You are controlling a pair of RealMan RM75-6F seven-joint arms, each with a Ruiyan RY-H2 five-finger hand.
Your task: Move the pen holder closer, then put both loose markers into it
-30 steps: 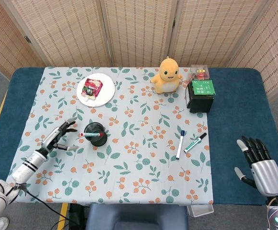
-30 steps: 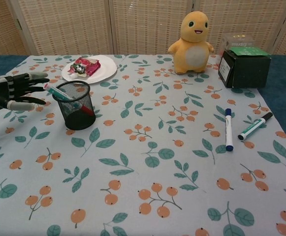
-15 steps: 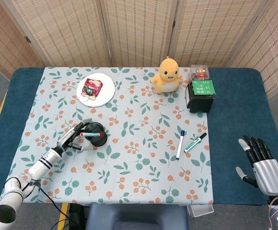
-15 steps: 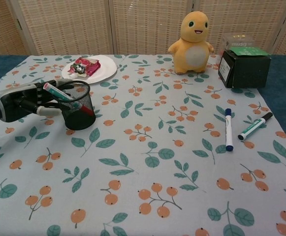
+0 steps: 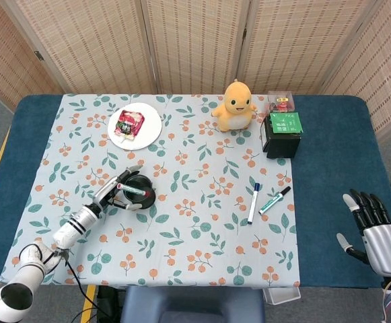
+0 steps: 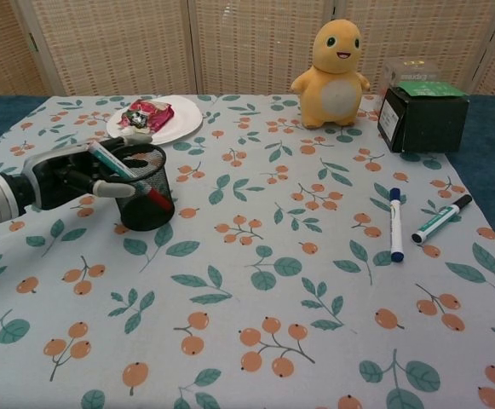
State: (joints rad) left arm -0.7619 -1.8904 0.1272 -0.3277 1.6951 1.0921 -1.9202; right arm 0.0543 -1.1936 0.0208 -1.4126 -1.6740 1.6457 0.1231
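Black wire-mesh pen holder (image 6: 146, 196) is being gripped by the left hand (image 6: 72, 175), fingers wrapping its rim; right hand (image 5: 377, 232) is hovering, fingers spread, holding nothing.

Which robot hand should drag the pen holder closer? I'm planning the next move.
The left robot hand: its fingers already wrap the pen holder. The right robot hand hangs open over the table's blue right-hand part, past both loose markers.
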